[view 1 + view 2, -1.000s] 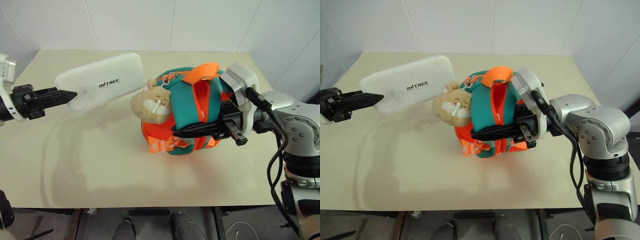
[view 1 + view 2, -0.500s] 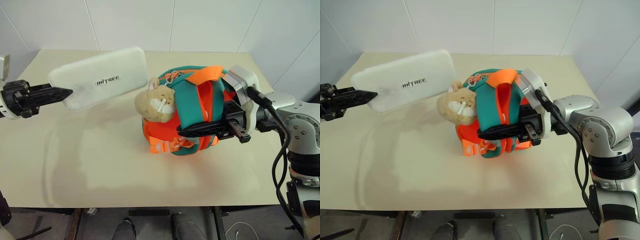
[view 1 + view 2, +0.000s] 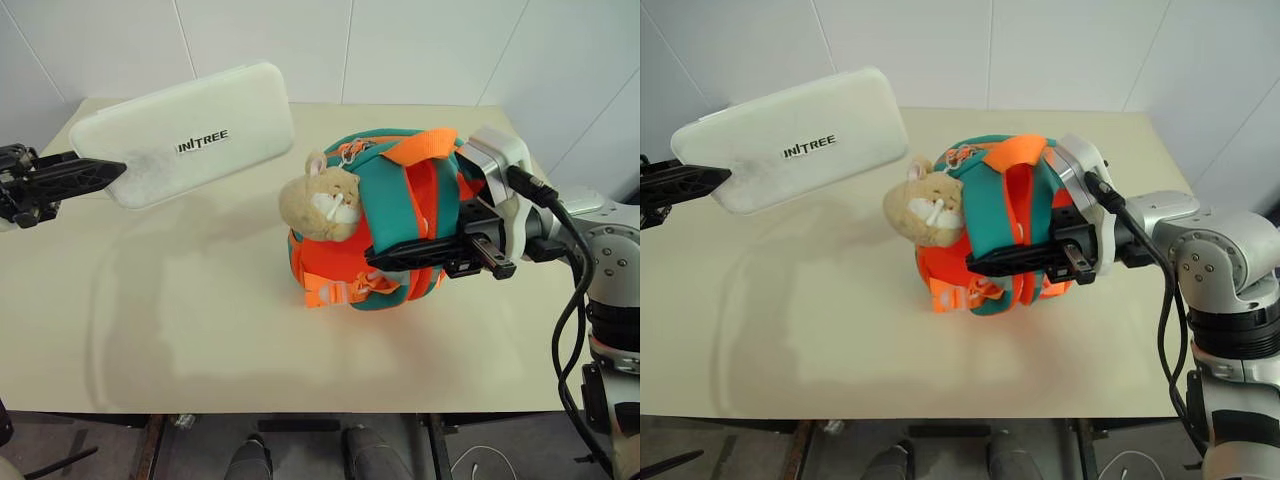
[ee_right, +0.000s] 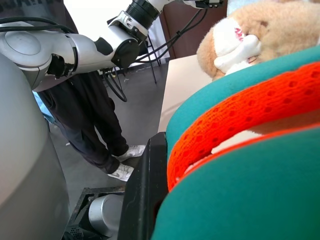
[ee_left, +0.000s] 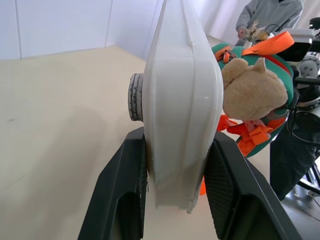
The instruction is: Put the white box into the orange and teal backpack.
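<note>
The white box (image 3: pixel 185 140), flat with dark lettering, hangs in the air over the table's left rear, its far end tilted toward the backpack. My left gripper (image 3: pixel 105 170) is shut on the box's near short end; in the left wrist view the box (image 5: pixel 182 100) sits edge-on between both black fingers (image 5: pixel 125 195). The orange and teal backpack (image 3: pixel 395 225) stands right of the table's middle, a beige plush toy (image 3: pixel 320 198) on its left side. My right gripper (image 3: pixel 375 262) reaches in from the right, shut on a backpack strap (image 4: pixel 240 105).
The beige table (image 3: pixel 200 320) has open surface on the left and along the front, under the raised box. White walls stand behind it. A person (image 4: pixel 97 120) in dark trousers stands at the table's front edge; a grey sleeve (image 5: pixel 270 12) shows past the backpack.
The left gripper has lifted the white box higher and a little back toward the left. The right gripper has drawn the backpack slightly to the right, still gripping the strap.
</note>
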